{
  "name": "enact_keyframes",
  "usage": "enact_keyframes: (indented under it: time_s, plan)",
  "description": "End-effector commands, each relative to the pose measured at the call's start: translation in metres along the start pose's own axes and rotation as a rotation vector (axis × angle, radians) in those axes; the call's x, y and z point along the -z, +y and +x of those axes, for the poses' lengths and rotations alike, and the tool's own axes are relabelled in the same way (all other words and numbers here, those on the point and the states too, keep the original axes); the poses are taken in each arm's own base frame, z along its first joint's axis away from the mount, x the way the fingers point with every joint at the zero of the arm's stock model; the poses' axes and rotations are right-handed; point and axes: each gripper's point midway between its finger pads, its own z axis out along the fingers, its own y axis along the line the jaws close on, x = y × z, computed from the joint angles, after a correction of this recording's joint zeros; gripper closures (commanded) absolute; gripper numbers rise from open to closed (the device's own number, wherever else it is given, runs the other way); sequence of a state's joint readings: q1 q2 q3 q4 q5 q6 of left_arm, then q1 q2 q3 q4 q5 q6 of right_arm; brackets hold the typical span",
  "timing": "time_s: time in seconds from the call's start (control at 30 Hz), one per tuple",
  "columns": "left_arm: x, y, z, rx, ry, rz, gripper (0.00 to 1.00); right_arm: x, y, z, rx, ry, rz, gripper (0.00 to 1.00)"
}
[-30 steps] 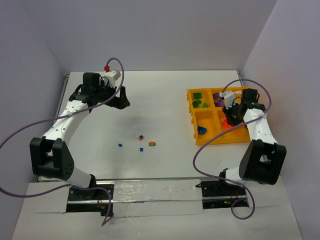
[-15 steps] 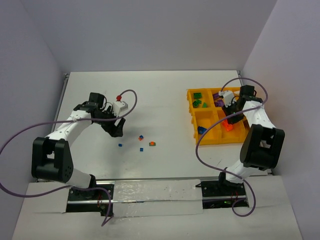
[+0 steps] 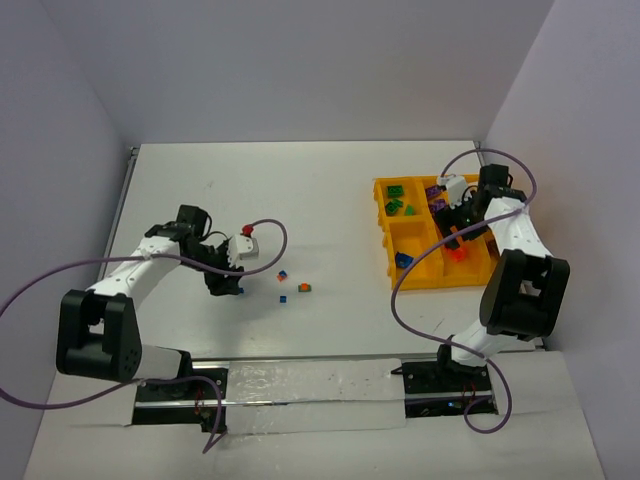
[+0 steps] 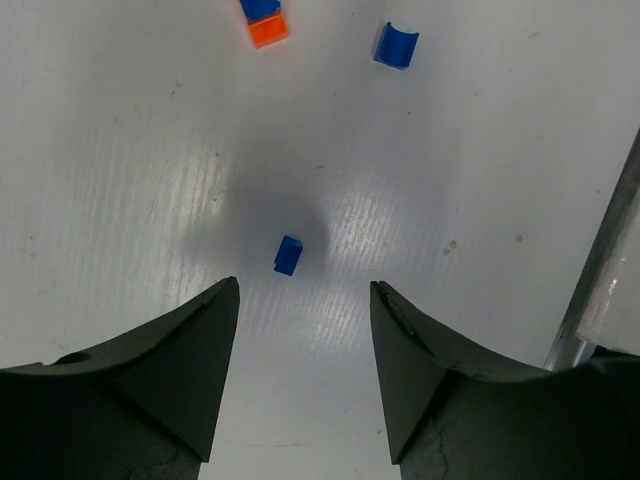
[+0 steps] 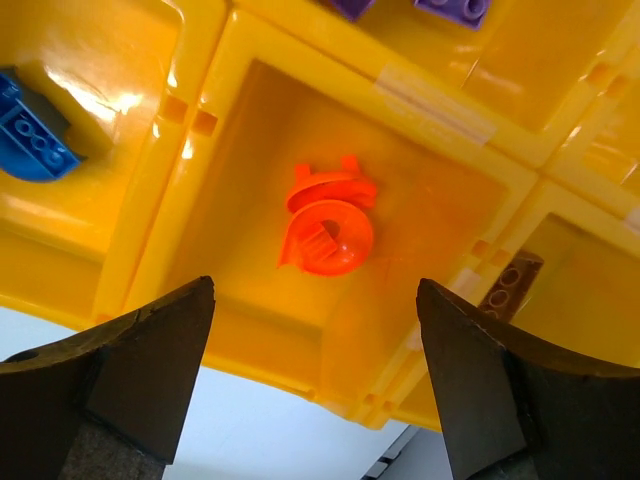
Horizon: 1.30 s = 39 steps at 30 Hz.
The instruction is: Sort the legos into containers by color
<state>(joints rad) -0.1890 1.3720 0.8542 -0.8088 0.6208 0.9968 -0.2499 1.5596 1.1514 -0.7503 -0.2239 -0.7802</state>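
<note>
My left gripper (image 4: 304,283) hangs open just above the table, with a tiny blue lego (image 4: 288,255) lying right in front of its fingertips and nothing between them. From above, the left gripper (image 3: 218,284) sits beside that blue bit (image 3: 240,291). My right gripper (image 5: 315,285) is open over the yellow tray's (image 3: 386,240) near-middle container, where orange round legos (image 5: 328,225) lie loose. The other containers hold a blue brick (image 5: 30,125), purple pieces (image 5: 450,8), a brown brick (image 5: 508,285) and green bricks (image 3: 397,205).
More loose legos lie mid-table: a blue-and-orange bit (image 3: 282,274), a small blue bit (image 3: 282,297) and an orange-and-green bit (image 3: 304,288). A blue curved piece (image 4: 396,45) lies ahead of the left gripper. A metal strip (image 4: 600,300) runs along the right of the left wrist view.
The left arm swung from the far left of the table toward me, down to the blue bit, its jaws narrowing. The right gripper opened over the orange container.
</note>
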Motion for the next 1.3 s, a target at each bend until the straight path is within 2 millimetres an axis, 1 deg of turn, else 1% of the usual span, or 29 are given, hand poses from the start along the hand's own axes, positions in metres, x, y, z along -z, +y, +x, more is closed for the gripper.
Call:
enact_keyframes:
  time_s: [0.0,0.03,0.07,0.17,0.27,0.37,0.57,0.83,1.03,1.27]
  plan:
    - [-0.012,-0.005,-0.004,-0.182,-0.060,0.076,0.39,0.037,-0.006,-0.042,-0.022,-0.128,0.032,0.10]
    - [-0.014,-0.003,-0.003,-0.199,-0.061,0.081,0.39,0.039,-0.005,-0.045,-0.035,-0.134,0.026,0.10]
    - [-0.019,-0.001,-0.002,-0.218,-0.065,0.088,0.40,0.046,-0.004,-0.055,-0.045,-0.158,0.015,0.10]
    - [-0.026,0.003,0.002,-0.249,-0.065,0.111,0.43,0.059,-0.004,-0.073,-0.058,-0.207,0.010,0.10]
    - [-0.031,0.007,0.005,-0.279,-0.067,0.120,0.47,0.070,-0.003,-0.085,-0.065,-0.243,0.005,0.10]
    - [-0.033,0.011,0.002,-0.295,-0.080,0.124,0.49,0.081,-0.001,-0.094,-0.074,-0.274,0.001,0.09]
    - [-0.035,0.018,0.003,-0.284,-0.053,0.125,0.55,0.095,-0.002,-0.106,-0.081,-0.316,0.000,0.08]
    - [-0.040,0.021,0.017,-0.291,0.027,0.114,0.61,0.099,0.000,-0.109,-0.088,-0.331,-0.004,0.08]
    - [-0.042,0.021,0.018,-0.277,0.037,0.110,0.63,0.099,0.002,-0.109,-0.088,-0.334,-0.007,0.08]
    - [-0.043,0.022,0.019,-0.272,0.045,0.112,0.71,0.100,0.003,-0.114,-0.079,-0.342,-0.010,0.08]
